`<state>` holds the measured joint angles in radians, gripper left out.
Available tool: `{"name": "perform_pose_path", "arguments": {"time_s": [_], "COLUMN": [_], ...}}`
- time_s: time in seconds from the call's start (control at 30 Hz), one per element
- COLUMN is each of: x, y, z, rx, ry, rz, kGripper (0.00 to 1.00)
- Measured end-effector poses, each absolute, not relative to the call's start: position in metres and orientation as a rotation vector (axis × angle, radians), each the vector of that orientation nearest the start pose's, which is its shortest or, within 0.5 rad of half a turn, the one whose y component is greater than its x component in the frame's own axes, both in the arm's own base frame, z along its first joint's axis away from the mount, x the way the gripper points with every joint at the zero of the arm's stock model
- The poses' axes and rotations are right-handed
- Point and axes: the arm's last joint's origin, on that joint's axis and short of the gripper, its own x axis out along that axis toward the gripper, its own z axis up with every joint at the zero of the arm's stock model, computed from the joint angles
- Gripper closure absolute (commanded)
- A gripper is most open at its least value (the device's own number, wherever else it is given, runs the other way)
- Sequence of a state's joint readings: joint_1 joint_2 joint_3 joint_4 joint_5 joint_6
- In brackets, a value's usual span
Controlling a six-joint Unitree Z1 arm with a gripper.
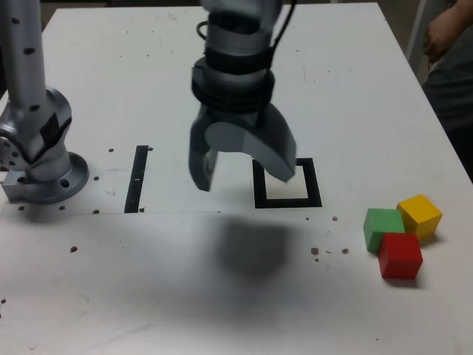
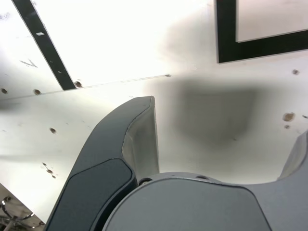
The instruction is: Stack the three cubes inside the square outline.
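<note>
Nearest you, the red cube [image 1: 400, 255] touches the green cube [image 1: 383, 228], with the yellow cube [image 1: 420, 215] pressed in behind them (all three bunched at the exterior view's right). Your gripper [image 1: 242, 171] hangs above the table with its jaws spread wide and nothing in them, partly over the square outline [image 1: 287, 200]. Reaching into that tight cluster, you could knock a neighbouring cube aside.
</note>
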<state>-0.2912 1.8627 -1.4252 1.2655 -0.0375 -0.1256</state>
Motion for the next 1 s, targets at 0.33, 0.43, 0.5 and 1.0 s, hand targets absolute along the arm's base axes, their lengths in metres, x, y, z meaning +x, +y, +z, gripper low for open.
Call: {"name": "perform_pose_path", "arguments": {"time_s": [0.33,0.43,0.5,1.0], "x": [0.327,0.338,0.344,0.388], "y": [-0.116,-0.123,-0.129,-0.165], "z": [0.288,0.291,0.291,0.290], "rx": [0.143,0.144,0.147,0.139], "ry": [1.702,1.704,1.699,1.636], "rz": [-0.152,-0.149,-0.150,-0.160], "kGripper": [0.01,0.01,0.01,0.01]}}
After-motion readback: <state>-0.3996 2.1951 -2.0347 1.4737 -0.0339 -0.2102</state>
